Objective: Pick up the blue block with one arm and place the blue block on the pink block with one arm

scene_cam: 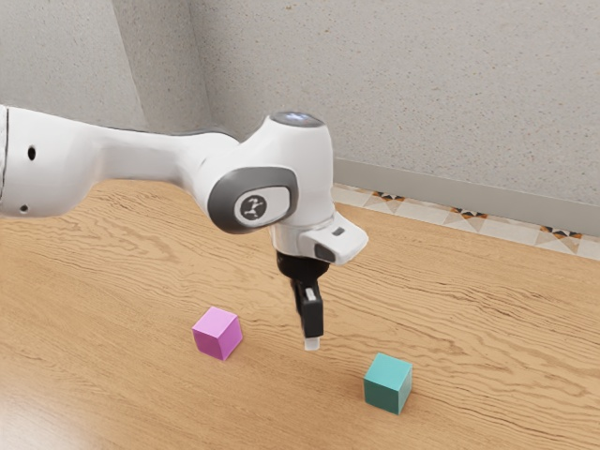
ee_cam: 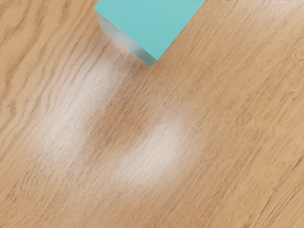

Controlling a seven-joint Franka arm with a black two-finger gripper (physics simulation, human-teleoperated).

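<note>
Wooden desk (scene_cam: 112, 281), light oak grain, carries both blocks and is the largest item; in the wrist view its bare surface (ee_cam: 190, 166) lies directly under the hand, with two pale glossy patches. Wall (scene_cam: 422, 75), grey and speckled, stands far behind the blue block, with a strip of patterned floor tiles (scene_cam: 469, 217) at its foot. Arm (scene_cam: 141, 164), white with grey joint caps, comes in from the exterior view's left and bends down over the desk, ending short of the blue block on that block's left. Blue block (scene_cam: 388, 382), turquoise in shade, sits flat on the desk and untouched; in the wrist view one corner of it (ee_cam: 147, 21) points toward the bare wood beneath the hand. Pink block (scene_cam: 217, 333), about the same size, sits on the desk well apart from the blue block, toward the exterior view's left and slightly farther back. Jaws, black with pale tips, hang clear above the desk between the two blocks, near the blue block but not over it; whether they are released or clenched cannot be told.
</note>
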